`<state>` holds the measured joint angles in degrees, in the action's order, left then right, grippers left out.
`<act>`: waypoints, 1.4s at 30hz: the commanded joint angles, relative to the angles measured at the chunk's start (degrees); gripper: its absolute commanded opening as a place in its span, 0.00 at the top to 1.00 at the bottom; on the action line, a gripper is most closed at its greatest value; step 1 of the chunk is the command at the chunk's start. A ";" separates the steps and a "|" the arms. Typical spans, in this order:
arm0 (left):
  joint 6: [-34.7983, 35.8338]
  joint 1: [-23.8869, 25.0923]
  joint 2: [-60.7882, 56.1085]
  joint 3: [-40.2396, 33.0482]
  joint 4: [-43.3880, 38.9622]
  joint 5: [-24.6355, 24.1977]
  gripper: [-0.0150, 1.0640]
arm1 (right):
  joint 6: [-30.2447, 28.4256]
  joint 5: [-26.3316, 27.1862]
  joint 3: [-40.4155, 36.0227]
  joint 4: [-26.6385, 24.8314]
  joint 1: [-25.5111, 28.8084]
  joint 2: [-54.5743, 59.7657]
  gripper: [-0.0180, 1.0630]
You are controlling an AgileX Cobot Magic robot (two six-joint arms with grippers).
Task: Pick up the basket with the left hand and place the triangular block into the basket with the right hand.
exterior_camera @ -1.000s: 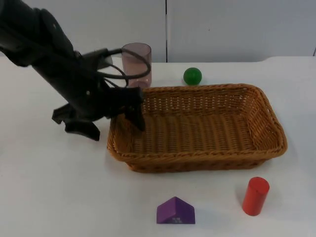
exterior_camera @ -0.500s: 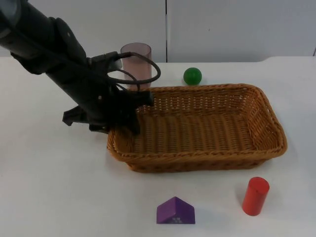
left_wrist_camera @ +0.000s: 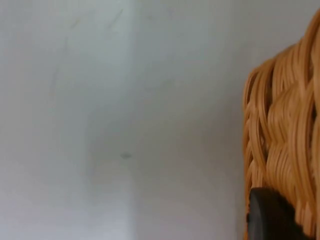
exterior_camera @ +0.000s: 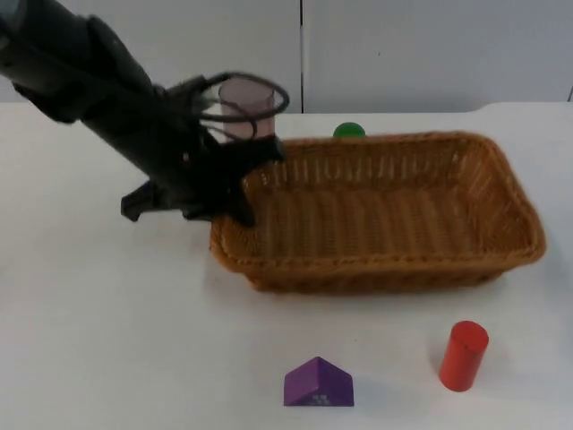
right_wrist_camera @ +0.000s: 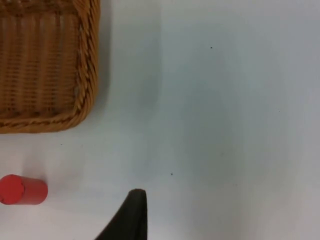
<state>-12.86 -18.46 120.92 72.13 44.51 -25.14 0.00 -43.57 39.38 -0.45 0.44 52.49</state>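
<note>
Left gripper (exterior_camera: 240,199) clamped on basket (exterior_camera: 385,215) rim — basket raised off table (exterior_camera: 107,340), purple block (exterior_camera: 319,383) apart, right gripper empty, how far it's open can't be told.

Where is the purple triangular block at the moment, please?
In the top view the purple triangular block lies on the white table near the front edge, apart from the wicker basket behind it, with the red cylinder to its right.

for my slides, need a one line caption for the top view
Left pincer grips the wicker basket at its rim; purple triangular block lies on the table.
</note>
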 commanded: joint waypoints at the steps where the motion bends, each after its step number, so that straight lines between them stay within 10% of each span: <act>1: 0.28 -0.12 -4.44 0.23 2.72 -2.70 0.99 | -0.67 0.81 0.40 0.45 0.37 -0.12 0.01; 7: 0.06 1.33 -11.44 0.00 1.15 -12.62 0.99 | -0.67 0.81 0.40 0.45 0.37 -0.12 0.01; 16: -3.25 6.66 -20.19 -9.52 -0.16 -14.48 0.99 | -0.67 0.59 0.40 0.45 0.37 -0.12 0.01; 33: -15.60 33.70 -31.76 -24.36 -4.90 -21.98 0.99 | 0.00 2.32 0.40 -1.84 0.37 -0.12 0.01; 42: -16.50 37.24 -31.76 -25.04 -2.56 -19.28 0.99 | -25.99 0.05 1.06 -20.42 -1.70 -0.12 0.01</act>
<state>-29.09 18.65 90.05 47.12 39.29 -44.19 -16.88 -42.77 39.86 -15.54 0.25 52.49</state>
